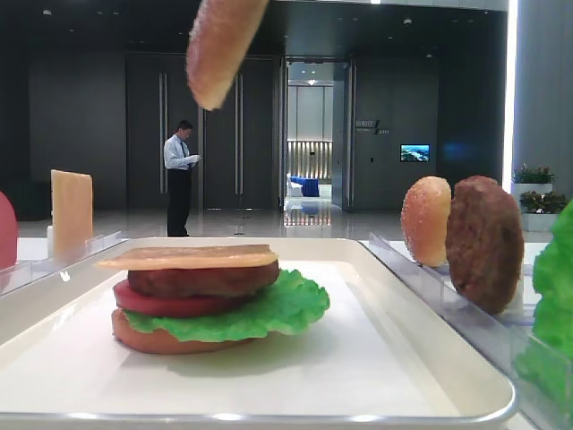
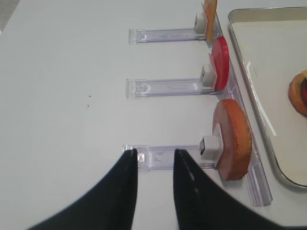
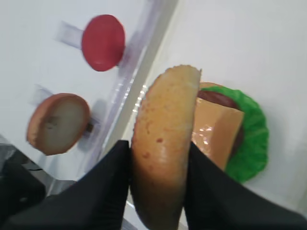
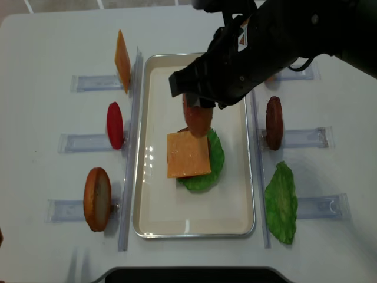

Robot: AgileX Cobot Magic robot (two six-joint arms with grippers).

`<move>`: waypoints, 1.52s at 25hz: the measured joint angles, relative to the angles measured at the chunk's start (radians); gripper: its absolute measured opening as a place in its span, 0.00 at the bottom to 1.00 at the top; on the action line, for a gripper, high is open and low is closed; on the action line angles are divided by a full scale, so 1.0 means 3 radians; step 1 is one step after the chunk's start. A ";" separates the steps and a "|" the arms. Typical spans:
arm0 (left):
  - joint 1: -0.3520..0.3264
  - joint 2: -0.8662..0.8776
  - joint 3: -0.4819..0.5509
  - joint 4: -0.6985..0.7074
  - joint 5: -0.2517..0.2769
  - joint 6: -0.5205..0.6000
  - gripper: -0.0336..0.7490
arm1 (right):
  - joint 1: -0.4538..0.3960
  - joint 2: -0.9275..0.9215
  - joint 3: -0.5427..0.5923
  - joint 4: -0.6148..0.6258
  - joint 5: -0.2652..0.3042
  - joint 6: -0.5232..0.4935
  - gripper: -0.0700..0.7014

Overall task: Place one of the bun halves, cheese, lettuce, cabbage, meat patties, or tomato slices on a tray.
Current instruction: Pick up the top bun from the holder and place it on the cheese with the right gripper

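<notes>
My right gripper (image 3: pixel 158 160) is shut on a domed golden bun half (image 3: pixel 163 124), held on edge. It hangs above the white tray (image 4: pixel 153 206), just behind the stack there, and shows high up in the low exterior view (image 1: pixel 219 49). The stack is a flat bottom bun (image 1: pixel 161 340), lettuce, a tomato slice (image 1: pixel 134 300), a meat patty (image 1: pixel 201 279) and cheese (image 1: pixel 188 257) on top. My left gripper (image 2: pixel 154 155) hovers left of the tray over the bare table, its fingers apart with nothing between them.
Clear racks left of the tray hold a cheese slice (image 4: pixel 122 61), a tomato slice (image 4: pixel 115 125) and a bun (image 4: pixel 97 198), all upright. On the right stand a patty (image 4: pixel 274 122), a lettuce leaf (image 4: pixel 281 202) and another bun (image 1: pixel 425 219).
</notes>
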 joint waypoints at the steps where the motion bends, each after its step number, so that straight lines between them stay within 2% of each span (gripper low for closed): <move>1: 0.0000 0.0000 0.0000 0.0000 0.0000 0.0000 0.30 | 0.0000 0.0000 0.0006 0.0144 -0.0049 -0.0114 0.39; 4: 0.0000 0.0000 0.0000 0.0000 0.0000 0.0000 0.30 | 0.0000 0.0000 0.0124 0.0656 -0.0262 -0.0486 0.39; 9: 0.0000 0.0000 0.0000 0.0000 0.0000 0.0000 0.30 | 0.0000 0.0003 0.0523 0.1905 -0.0631 -0.1576 0.39; 12: 0.0000 0.0000 0.0000 0.0000 0.0000 0.0000 0.30 | 0.0000 0.0043 0.0658 0.2220 -0.0762 -0.1915 0.39; 17: 0.0000 0.0000 0.0000 0.0000 0.0000 0.0000 0.30 | 0.0000 0.0245 0.0707 0.2301 -0.0895 -0.2025 0.39; 25: 0.0000 0.0000 0.0000 0.0000 0.0000 0.0000 0.30 | 0.0000 0.0569 0.0715 0.2325 -0.0929 -0.2131 0.39; 38: 0.0000 0.0000 0.0000 0.0000 0.0000 0.0000 0.30 | 0.0000 0.0581 0.0718 0.2235 -0.1010 -0.2298 0.39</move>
